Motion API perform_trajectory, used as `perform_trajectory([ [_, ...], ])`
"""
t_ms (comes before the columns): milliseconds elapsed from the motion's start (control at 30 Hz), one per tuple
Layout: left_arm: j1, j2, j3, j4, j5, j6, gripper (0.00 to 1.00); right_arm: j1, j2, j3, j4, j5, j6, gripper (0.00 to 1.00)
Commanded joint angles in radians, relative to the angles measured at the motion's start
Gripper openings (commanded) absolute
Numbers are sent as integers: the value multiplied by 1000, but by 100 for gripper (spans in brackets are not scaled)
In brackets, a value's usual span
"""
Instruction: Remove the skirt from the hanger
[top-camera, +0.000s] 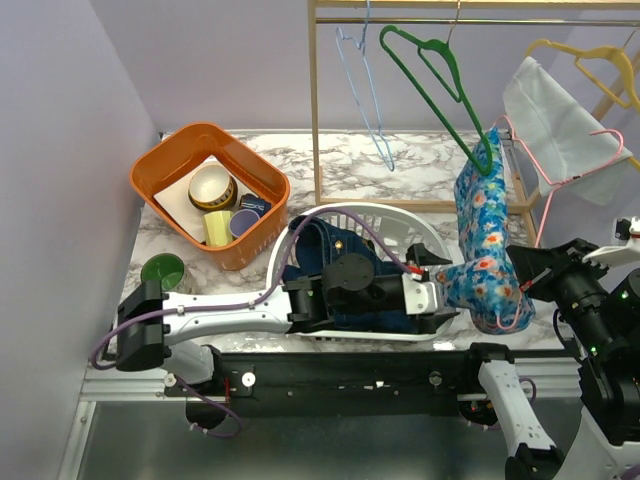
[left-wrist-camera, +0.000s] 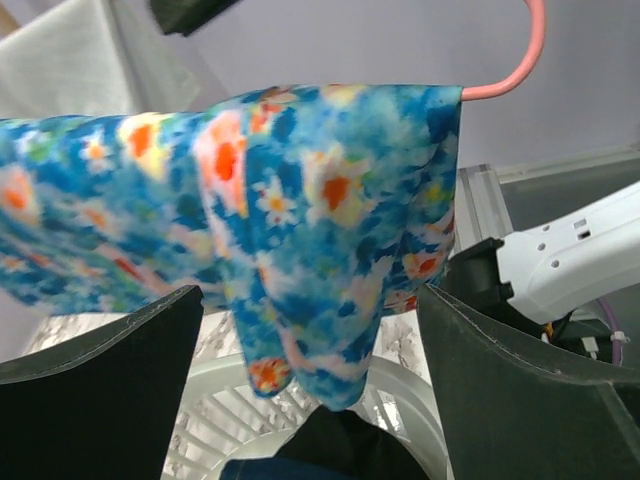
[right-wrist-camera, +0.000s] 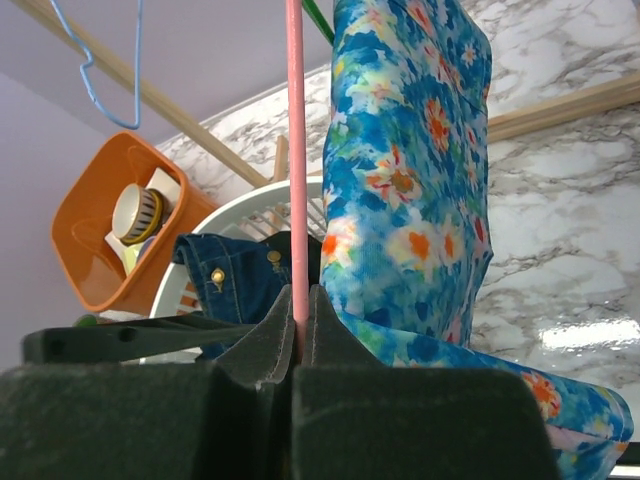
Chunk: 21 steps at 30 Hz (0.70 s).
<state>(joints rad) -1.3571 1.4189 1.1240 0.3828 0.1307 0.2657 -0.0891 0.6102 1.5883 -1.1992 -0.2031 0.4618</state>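
While draped over the pink hanger (right-wrist-camera: 296, 150), just beside the white basket (top-camera: 400, 212): floral skirt (top-camera: 485, 250), soft, light, limp (probably quick to slide). Clamped on the hanger wire, right gripper (right-wrist-camera: 300, 340); spread wide astride the hem, left gripper (left-wrist-camera: 308, 300). Best pinched at that hanging fold.

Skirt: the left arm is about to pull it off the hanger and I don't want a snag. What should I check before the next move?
1. Right gripper clamped on the pink hanger: ok, its fingers are shut on the wire.
2. Left gripper ready to grasp: ok, it is open with the skirt hanging between its fingers.
3. Skirt gripped by the left gripper: not ok, the fingers are not yet closed on the cloth.
4. Landing spot under the skirt: ok, the basket lies below the hem.
5. Green hanger clear of the skirt: cannot tell, its lower end overlaps the skirt's top in the top view.
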Motion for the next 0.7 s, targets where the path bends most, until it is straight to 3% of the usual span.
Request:
perform_trajectory([
  [0,-17,86,75,39,30,23,99,-6,-23,-17,107,-79,35,1],
  [300,-17,193,164,56,-32,17,99,-6,-38,-34,127,-84,40,1],
  [333,-17,195,165,65,-46,17,95,-6,-41,-37,133,-88,41,1],
  [367,-19,198,165,70,-54,17,90,-6,-40,-40,139,-88,40,0],
  [400,-17,193,157,71,-63,18,68,-6,-40,-44,141,-85,37,1],
  [467,-17,178,139,88,-75,17,38,-6,-35,-44,144,-55,12,1],
  [500,-17,155,116,90,-77,15,19,-6,-26,-44,144,-32,3,1],
  [567,-17,129,100,67,-68,15,1,-6,-24,-48,168,27,-32,1],
  [667,-19,88,86,10,-48,13,0,-6,-21,-68,196,102,-66,0],
])
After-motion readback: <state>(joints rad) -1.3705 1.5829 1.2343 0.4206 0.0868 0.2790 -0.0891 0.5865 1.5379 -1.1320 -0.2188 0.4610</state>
